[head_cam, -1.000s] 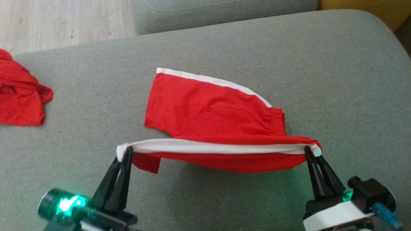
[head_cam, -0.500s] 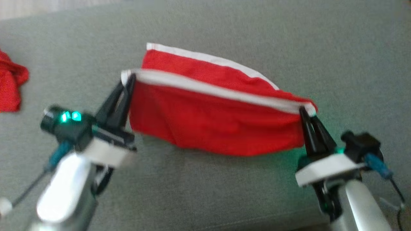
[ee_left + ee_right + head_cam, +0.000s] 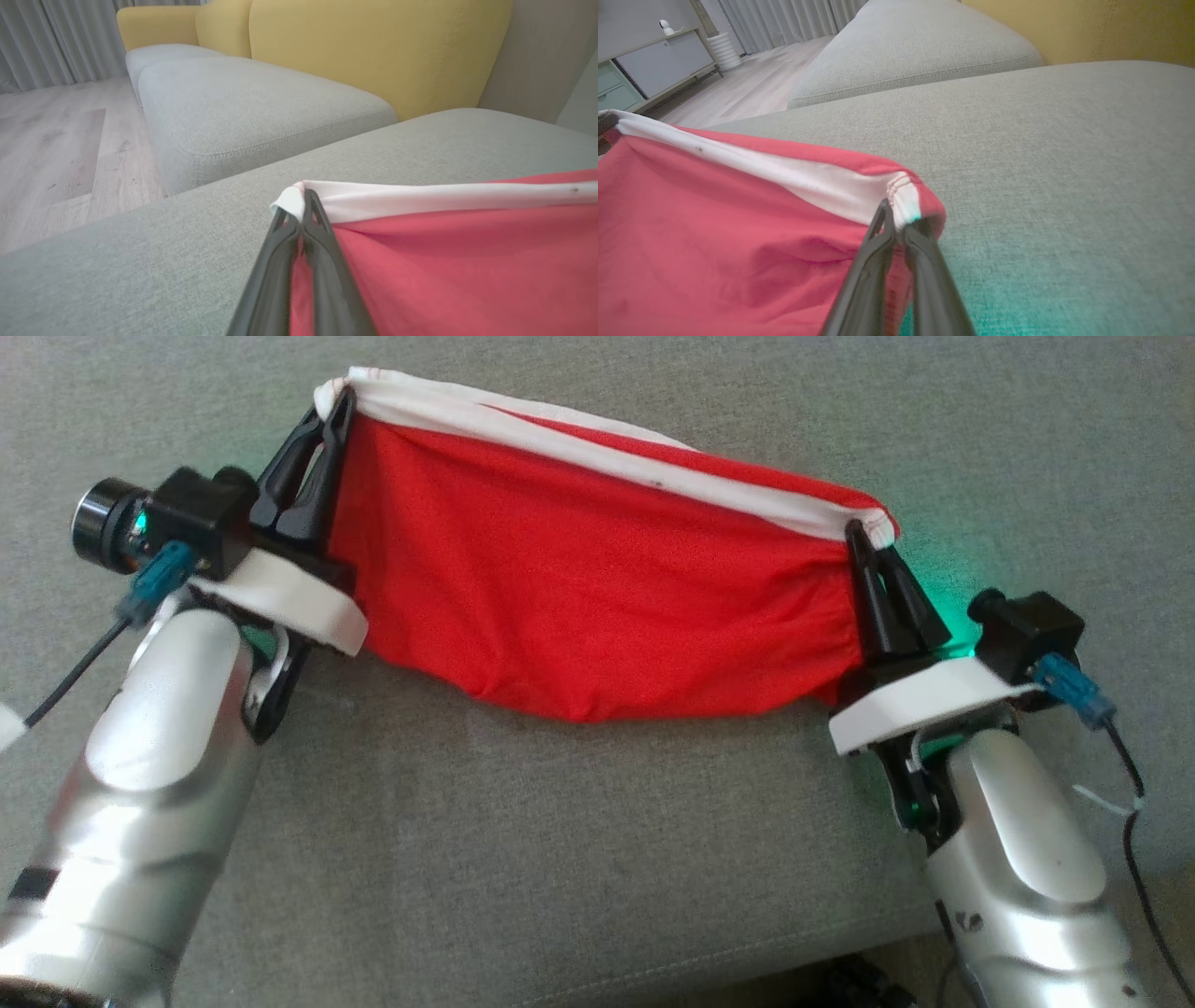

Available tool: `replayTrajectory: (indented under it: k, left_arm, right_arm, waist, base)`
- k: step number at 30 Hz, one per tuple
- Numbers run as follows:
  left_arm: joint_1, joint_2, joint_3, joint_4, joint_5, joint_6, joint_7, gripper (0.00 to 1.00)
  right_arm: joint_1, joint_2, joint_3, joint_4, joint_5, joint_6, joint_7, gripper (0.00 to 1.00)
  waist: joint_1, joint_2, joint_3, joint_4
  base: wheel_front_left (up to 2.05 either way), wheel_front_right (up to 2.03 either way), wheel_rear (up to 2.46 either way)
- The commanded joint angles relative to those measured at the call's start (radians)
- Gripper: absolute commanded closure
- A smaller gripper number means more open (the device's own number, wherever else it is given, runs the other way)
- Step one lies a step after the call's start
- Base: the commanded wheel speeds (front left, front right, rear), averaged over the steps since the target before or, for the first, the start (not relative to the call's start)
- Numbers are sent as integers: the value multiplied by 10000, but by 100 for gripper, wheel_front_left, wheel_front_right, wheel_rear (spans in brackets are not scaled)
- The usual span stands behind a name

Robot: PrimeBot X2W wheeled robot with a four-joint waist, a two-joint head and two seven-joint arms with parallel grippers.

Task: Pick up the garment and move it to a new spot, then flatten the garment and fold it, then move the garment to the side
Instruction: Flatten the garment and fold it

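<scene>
The garment [image 3: 579, 588] is a pair of red shorts with a white stripe along the edge. It hangs stretched between my two grippers above the grey sofa cushion [image 3: 560, 859]. My left gripper [image 3: 331, 406] is shut on the white-edged corner at the upper left. My right gripper [image 3: 864, 532] is shut on the opposite corner, lower and to the right. The left wrist view shows the pinched white corner at my left gripper [image 3: 301, 198], with the garment [image 3: 444, 261] spreading right. In the right wrist view my right gripper [image 3: 896, 212] grips the gathered hem of the garment [image 3: 714, 233].
A second grey cushion [image 3: 252, 107] and yellow backrests [image 3: 364, 46] lie beyond. Wooden floor [image 3: 51, 154] and curtains are at the left. A cabinet [image 3: 654, 65] stands across the room. The cushion's front edge [image 3: 747, 961] runs near my arms.
Both grippers have carried the held edge away from me and lower, and the garment hangs as a sheet. The head camera has tilted down; the other red cloth has left the picture.
</scene>
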Motion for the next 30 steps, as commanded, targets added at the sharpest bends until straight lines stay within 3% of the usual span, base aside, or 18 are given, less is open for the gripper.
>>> replayTrajectory:
  k: [1, 2, 3, 4, 5, 6, 20, 30]
  left_arm:
    - [-493, 198, 304, 41, -35, 53, -18, 100]
    - [-612, 139, 301, 308, -24, 125, 36, 100]
    - [-726, 96, 260, 539, 22, 168, 78, 93]
    - [-837, 63, 190, 696, 109, 186, 48, 75]
    - [-924, -16, 172, 823, 132, 224, -8, 47]
    - [-984, -109, 171, 928, 124, 252, -68, 0]
    - [-34, -664, 146, 1069, -64, 516, -444, 0]
    - [1498, -671, 63, 476, -466, 969, 161, 0]
  right_arm:
    - [-190, -37, 195, -89, 102, 37, -140, 90]
    - [-286, -37, 218, 35, 115, 37, -187, 75]
    - [-367, -37, 254, 148, 139, 37, -230, 53]
    - [-434, -37, 315, 240, 181, 37, -272, 2]
    - [-478, -37, 371, 303, 220, 37, -314, 0]
    - [-503, -37, 398, 347, 259, 37, -358, 0]
    - [117, -37, 88, 280, 209, 37, -620, 0]
    - [1425, -37, -661, -694, -484, 37, -167, 0]
  waist:
    - [-3, 0, 52, -33]
    - [-3, 0, 61, -40]
    - [-3, 0, 64, -50]
    - [-3, 0, 64, -59]
    - [-3, 0, 56, -63]
    - [-3, 0, 42, -61]
    - [-3, 0, -733, 229]
    - [-3, 0, -1713, 217]
  base:
    - [0, 0, 0]
    - [0, 0, 0]
    - [0, 0, 0]
    - [0, 0, 0]
    - [0, 0, 0]
    - [0, 0, 0]
    - [0, 0, 0]
    - [0, 0, 0]
